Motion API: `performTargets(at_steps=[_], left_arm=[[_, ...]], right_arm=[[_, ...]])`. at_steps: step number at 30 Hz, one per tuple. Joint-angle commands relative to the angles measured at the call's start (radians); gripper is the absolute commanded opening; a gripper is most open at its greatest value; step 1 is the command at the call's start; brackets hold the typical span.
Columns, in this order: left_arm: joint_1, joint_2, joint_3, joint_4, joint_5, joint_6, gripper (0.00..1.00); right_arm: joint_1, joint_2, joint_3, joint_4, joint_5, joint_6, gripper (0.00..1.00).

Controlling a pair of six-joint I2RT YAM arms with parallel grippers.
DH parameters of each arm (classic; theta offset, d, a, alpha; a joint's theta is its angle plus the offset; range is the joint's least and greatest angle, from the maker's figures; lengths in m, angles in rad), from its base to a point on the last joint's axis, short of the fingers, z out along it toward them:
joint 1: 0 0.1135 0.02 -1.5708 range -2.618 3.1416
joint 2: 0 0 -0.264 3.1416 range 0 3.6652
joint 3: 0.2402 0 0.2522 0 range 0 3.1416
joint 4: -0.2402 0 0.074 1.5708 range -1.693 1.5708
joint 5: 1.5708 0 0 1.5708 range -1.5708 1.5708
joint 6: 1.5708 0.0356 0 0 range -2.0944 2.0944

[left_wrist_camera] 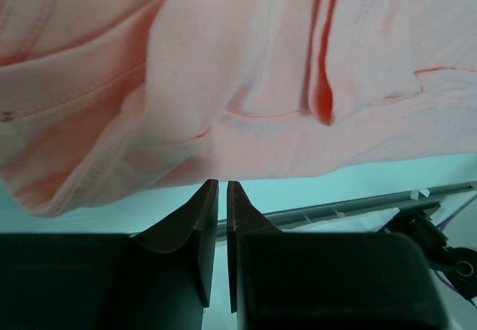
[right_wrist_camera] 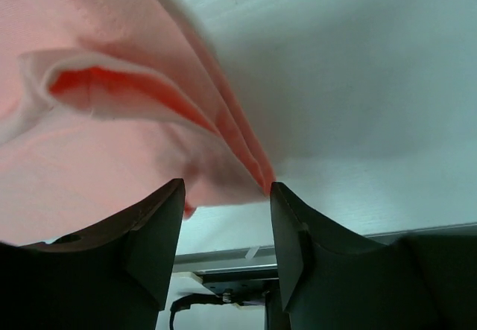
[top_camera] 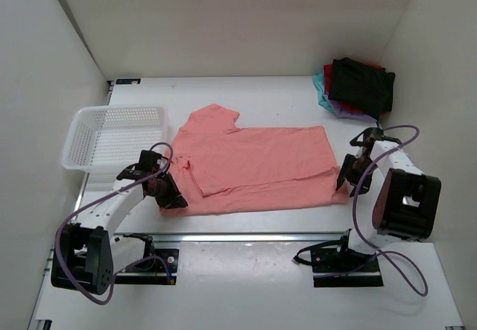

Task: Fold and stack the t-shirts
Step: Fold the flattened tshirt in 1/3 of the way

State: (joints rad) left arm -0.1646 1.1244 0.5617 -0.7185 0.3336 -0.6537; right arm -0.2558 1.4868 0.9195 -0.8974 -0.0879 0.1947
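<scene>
A large salmon-pink t-shirt (top_camera: 253, 166) lies spread across the middle of the table, partly folded. My left gripper (top_camera: 170, 196) is at its near left corner. In the left wrist view its jaws (left_wrist_camera: 222, 185) stand almost together, tips just short of the shirt's hem (left_wrist_camera: 223, 121). My right gripper (top_camera: 346, 177) is at the shirt's near right corner. In the right wrist view it (right_wrist_camera: 227, 188) is open, and the layered corner of the cloth (right_wrist_camera: 223, 159) lies between its fingertips without being squeezed. Folded t-shirts (top_camera: 358, 88), black on top of red, teal and purple, are stacked at the back right.
A white mesh basket (top_camera: 112, 136) stands at the left, just behind my left arm. White walls close in the table at the back and both sides. A metal rail (top_camera: 246, 235) runs along the near edge in front of the arm bases.
</scene>
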Motion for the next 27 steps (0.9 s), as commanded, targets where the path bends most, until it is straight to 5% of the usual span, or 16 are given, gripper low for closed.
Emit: performTargets(at_steps=[1,3,6,12,27], left_arm=[[0.010,-0.012,-0.020,0.011,-0.063,0.019,0.20],[0.017,-0.014,-0.036,0.017,-0.117,0.023,0.20],[0.030,-0.021,-0.042,0.028,-0.155,0.031,0.15],[0.030,-0.012,-0.056,0.074,-0.171,0.029,0.00],[0.022,0.049,-0.025,0.091,-0.220,-0.001,0.00]], right_arm=[[0.006,0.053,0.021,0.031,-0.012,-0.004,0.47],[0.012,0.064,0.009,0.029,-0.019,-0.001,0.43],[0.009,0.056,0.007,0.008,-0.024,0.003,0.00],[0.015,-0.019,0.015,-0.099,0.014,0.029,0.01],[-0.010,-0.034,0.033,-0.282,0.131,-0.018,0.00]])
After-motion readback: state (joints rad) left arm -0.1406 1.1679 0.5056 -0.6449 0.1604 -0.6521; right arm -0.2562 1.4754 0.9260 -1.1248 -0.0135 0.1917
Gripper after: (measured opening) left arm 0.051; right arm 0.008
